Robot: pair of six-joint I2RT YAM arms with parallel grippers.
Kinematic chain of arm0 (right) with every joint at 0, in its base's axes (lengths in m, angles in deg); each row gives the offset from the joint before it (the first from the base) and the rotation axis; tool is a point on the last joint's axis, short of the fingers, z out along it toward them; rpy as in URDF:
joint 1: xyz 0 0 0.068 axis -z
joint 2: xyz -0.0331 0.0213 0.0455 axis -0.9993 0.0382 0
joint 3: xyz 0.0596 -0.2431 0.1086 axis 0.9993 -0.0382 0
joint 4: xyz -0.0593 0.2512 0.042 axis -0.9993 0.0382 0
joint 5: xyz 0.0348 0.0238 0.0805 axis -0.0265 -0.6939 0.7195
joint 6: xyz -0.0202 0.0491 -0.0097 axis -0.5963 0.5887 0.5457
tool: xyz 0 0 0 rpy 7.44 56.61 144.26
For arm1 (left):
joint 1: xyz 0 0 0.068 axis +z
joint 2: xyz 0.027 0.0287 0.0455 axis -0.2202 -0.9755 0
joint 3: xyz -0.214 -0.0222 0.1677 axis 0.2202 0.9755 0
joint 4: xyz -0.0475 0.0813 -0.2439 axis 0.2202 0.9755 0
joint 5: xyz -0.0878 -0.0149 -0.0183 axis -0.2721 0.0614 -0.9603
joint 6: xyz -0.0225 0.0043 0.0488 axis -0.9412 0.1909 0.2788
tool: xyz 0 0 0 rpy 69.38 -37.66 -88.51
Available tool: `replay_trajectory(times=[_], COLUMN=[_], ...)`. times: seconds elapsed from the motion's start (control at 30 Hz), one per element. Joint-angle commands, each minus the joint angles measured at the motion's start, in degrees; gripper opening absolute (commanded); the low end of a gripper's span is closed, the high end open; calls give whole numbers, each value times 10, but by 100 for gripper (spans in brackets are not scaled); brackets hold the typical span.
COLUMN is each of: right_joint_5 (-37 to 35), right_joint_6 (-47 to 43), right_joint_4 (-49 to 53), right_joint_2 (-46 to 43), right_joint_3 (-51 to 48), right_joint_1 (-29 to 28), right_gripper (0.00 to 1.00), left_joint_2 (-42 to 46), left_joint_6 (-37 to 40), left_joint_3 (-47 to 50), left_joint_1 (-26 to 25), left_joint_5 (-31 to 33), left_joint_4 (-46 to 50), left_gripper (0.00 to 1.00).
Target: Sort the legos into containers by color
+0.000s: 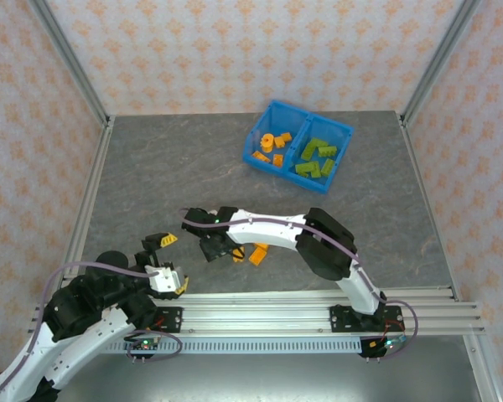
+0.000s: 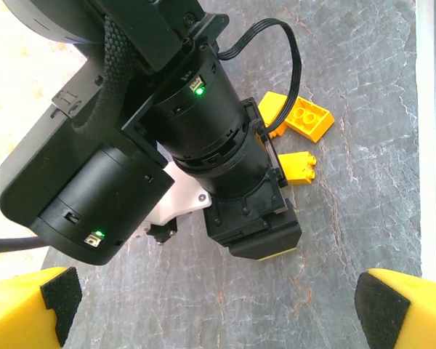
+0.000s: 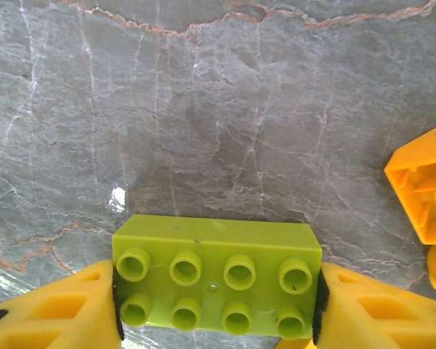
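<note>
Fingers of the right tool [image 3: 216, 313] clamp a lime green eight-stud brick [image 3: 216, 269] by its ends; orange bricks [image 3: 425, 193] lie just right of it. Left tool [image 2: 218, 309] stands apart.

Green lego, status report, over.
Left pincer open. Right pincer shut on green lego, pads on both ends. Orange legos close alongside, not touching it.

Bright, even light, sharp focus, faint glare on tabletop [image 3: 117, 198].

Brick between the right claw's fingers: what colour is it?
Lime green brick, clearest in the right wrist view, pinched by the right claw.
</note>
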Motion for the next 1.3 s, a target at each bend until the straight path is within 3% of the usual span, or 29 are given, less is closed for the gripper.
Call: replay_trajectory(times=[0.0,0.23,0.4,0.53,0.73,0.8,0.97,1.03,1.13,1.27], right_joint_5=[-30,-70,-154,-226,-199,-190,-133,-107,-100,-102], right_joint_6=[9,8,-14,-44,-84,-88,-95,-93,-89,-84], right_joint_4=[-5,-8,12,23,16,18,4,22,33,51], right_joint_2=[-68,-193,-245,-250,-175,-142,-71,-48,-42,-67], right_joint_3=[-11,-28,-18,-8,40,60,96,126,154,167], right_joint_1=[20,88,169,265,414,443,490,496,496,496], right_gripper=[55,56,56,56,57,57,60,63,73,80], left_joint_2=[-6,-54,-182,-295,-355,-360,-384,-400,-430,-469], left_joint_6=[-3,-32,-86,-100,-113,-147,-377,-424,-483,-516], left_joint_3=[9,37,19,-31,-25,-27,-72,-92,-111,-120], left_joint_1=[-2,-2,-2,-2,-2,-1,0,1,3,7], left_joint_5=[-24,-78,-101,-77,-67,-51,82,102,101,41], left_joint_4=[-54,-201,-325,-343,-407,-407,-359,-322,-285,-287], left_gripper=[100,100,100,100,100,100,100,100,100,100])
